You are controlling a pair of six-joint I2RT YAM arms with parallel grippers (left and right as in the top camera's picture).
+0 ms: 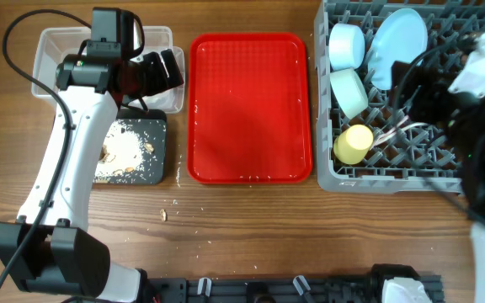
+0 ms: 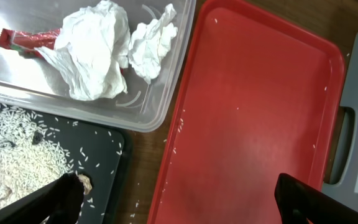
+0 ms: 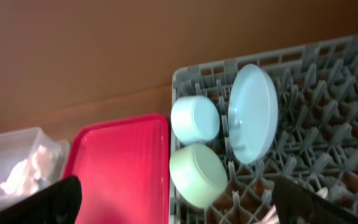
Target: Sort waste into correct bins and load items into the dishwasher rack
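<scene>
**A:** What could go wrong from here?

**B:** The left side worries me most. The left gripper [image 2: 178,186] hangs with its jaws wide apart and nothing between them. It is above the left edge of the flat red plastic serving tray [image 2: 253,112], where the clear plastic rectangular tub [image 2: 166,93] meets the shallow black rectangular tray [image 2: 104,146]. A careless descent there could catch the tub's rim and tip it.

**A:** Where is the waste?

**B:** The crumpled white paper napkins [image 2: 92,50] and the small red snack wrapper [image 2: 23,40] lie in the tub, left of the red tray. White grains and beige crumbly scraps [image 2: 82,183] sit in the black tray. A few stray beige crumbs [image 1: 163,214] lie on the wooden table [image 1: 251,227] off the red tray's near-left corner. I judge them too fine to pinch.

**A:** And the right side?

**B:** The right gripper [image 3: 176,185] is also spread and empty, over the large grey plastic grid rack [image 3: 328,93] to the right of the red tray. The light blue round plate [image 3: 252,112] stands on edge in the rack. A swinging arm could topple it onto the light blue bowl [image 3: 194,118] or the mint green bowl [image 3: 197,174].

**A:** What does one view show that another doesn't?

**B:** The left wrist view shows the wrapper and napkins, while overhead the arm covers them. Only the overhead view shows the yellow cup [image 1: 354,143] in the rack. Thin white pieces beside it may be cutlery, but I cannot tell.
</scene>
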